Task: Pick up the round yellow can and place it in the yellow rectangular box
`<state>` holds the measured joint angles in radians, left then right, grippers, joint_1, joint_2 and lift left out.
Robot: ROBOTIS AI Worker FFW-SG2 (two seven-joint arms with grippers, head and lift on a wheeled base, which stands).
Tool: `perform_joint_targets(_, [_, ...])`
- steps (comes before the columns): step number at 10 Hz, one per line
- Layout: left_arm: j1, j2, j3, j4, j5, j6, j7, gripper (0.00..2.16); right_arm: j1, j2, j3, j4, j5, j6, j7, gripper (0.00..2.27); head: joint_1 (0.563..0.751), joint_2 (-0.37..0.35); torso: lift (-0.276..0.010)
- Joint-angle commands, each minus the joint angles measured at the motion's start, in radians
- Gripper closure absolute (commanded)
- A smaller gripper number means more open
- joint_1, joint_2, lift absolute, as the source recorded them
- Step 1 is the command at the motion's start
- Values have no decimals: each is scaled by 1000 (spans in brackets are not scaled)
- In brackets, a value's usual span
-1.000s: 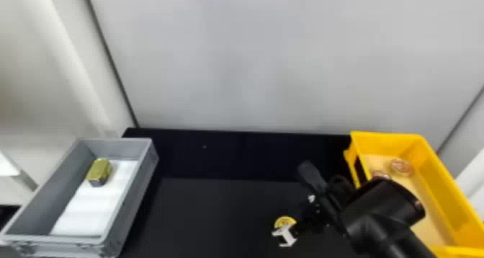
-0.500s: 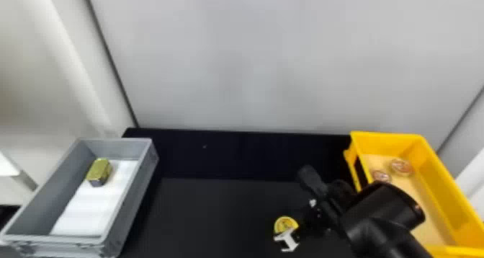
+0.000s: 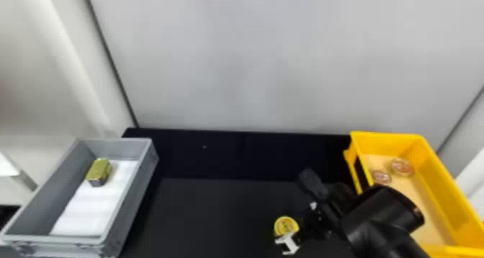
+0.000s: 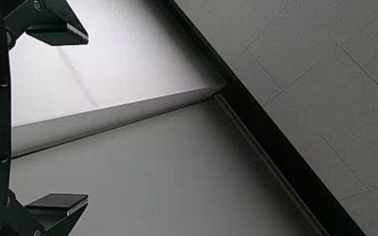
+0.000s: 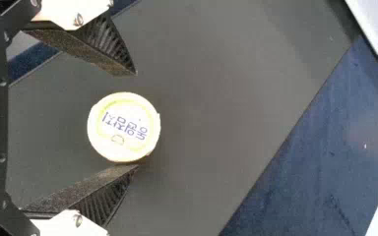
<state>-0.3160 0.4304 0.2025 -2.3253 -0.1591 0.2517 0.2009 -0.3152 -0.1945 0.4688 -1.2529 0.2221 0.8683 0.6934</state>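
The left gripper [image 4: 87, 118] is black, and its two fingers [image 4: 59, 35] are wide apart with only air between them. They hold nothing. Past their tips there are pale grey wall boards [image 4: 177, 162] and speckled ceiling tiles [image 4: 295, 59].

Well apart from the right fingers, on their left side, is a grey plastic box [image 3: 128, 199] with its top open. A flat white sheet [image 3: 92, 207] lies on the bottom of it. At the far end of the box sits a small block-shaped can [image 3: 99, 171], shiny green-gold on top and dark on its side. It is a long way to the left of the right fingers.

Next comes the black bench [image 3: 216, 217], which runs under the right fingers and out past them. A big light grey wall [image 3: 270, 59] stands behind it, farther off than the fingers.

The round yellow can [image 3: 285, 225] is on the bench, right between the right fingers. Its flat, round lid faces up, and it has writing on it. The right gripper [image 3: 318, 217] is black with white bits. Its ridged black fingers [image 5: 98, 46] are let go and spread, one on each side of the can. One fingertip is right by the can's edge; I can't tell if it touches. The other has a gap.

To the right of the fingers is the yellow rectangular box [image 3: 444, 178], made of plastic, with a tan bottom. Two round, clear and reddish things [image 3: 401, 167] lie at its far end, farther off than the fingers. The black right arm [image 3: 381, 235] leans across the box's near left part.
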Motion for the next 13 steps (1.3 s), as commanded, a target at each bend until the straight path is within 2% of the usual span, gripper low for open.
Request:
perform_joint_targets(1, [0,1,-1,0,0,0,-1,140,1,4,-2,12,4,-7,0,133,663,54,-9])
perform_joint_targets(6, [-2,1,-3,-2,1,2,-1,142,-1,4,-10,27,17,-18,3,167,663,54,-9])
perform_joint_targets(7, [-2,1,-5,-2,1,2,-1,142,-1,4,-5,27,17,-9,3,234,663,54,-9])
perform_joint_targets(9, [-3,1,-6,-3,0,2,-3,140,-2,4,-4,23,20,8,-6,670,663,54,-9])
perform_joint_targets(13, [-3,1,-6,-3,0,5,-3,140,-1,3,-8,10,27,10,16,673,663,54,-9])
